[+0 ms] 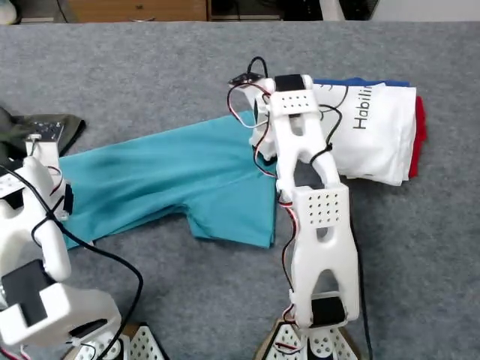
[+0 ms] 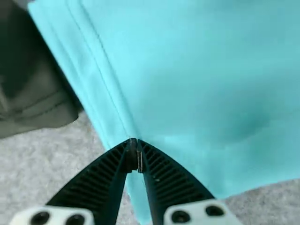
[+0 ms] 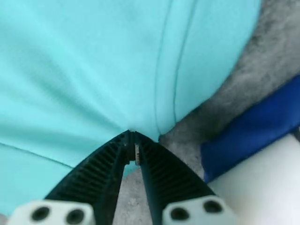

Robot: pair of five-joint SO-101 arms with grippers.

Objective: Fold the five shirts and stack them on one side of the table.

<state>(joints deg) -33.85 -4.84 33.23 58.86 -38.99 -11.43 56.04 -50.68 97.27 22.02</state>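
**Near edge.** The left arm (image 1: pixel 37 247) and right arm (image 1: pixel 319 225) rise from bases that the picture edge cuts off. From overhead, each wrist hides its own fingers.

**Left gripper** (image 2: pixel 134 152). The black ribbed fingers are pressed together at the tips, pinching the hemmed edge of the teal shirt (image 1: pixel 172 176). It sits at the shirt's end nearest the olive shirt.

**Right gripper** (image 3: pixel 132 146). The fingers are closed tip to tip on a seamed edge of the same teal shirt, at the end nearest the stack. A strip of blue fabric and a white fold lie just beside it.

**Teal shirt.** It is folded in half lengthwise across the middle of the table (image 1: pixel 150 67), between the two arms, with one short sleeve pointing toward the near edge. The right arm covers its far corner.

**Stack of folded shirts.** It lies beside the right arm, close to the teal shirt's end.
- The white shirt (image 1: pixel 379 142) is on top. It bears dark lettering, partly crossed by a cable and the arm.
- The blue shirt (image 1: pixel 367 81) shows only as a thin edge.
- The red shirt (image 1: pixel 421 124) also shows only as a thin edge.
- Whether more shirts lie beneath cannot be told.

**Olive shirt** (image 1: pixel 15 124). It is crumpled beside the left gripper. It is partly behind the left arm's wrist board and cut off at the picture edge.

**Far edge.** Wooden furniture (image 1: pixel 135 9) stands beyond the grey table cover, and only its lower part is visible.
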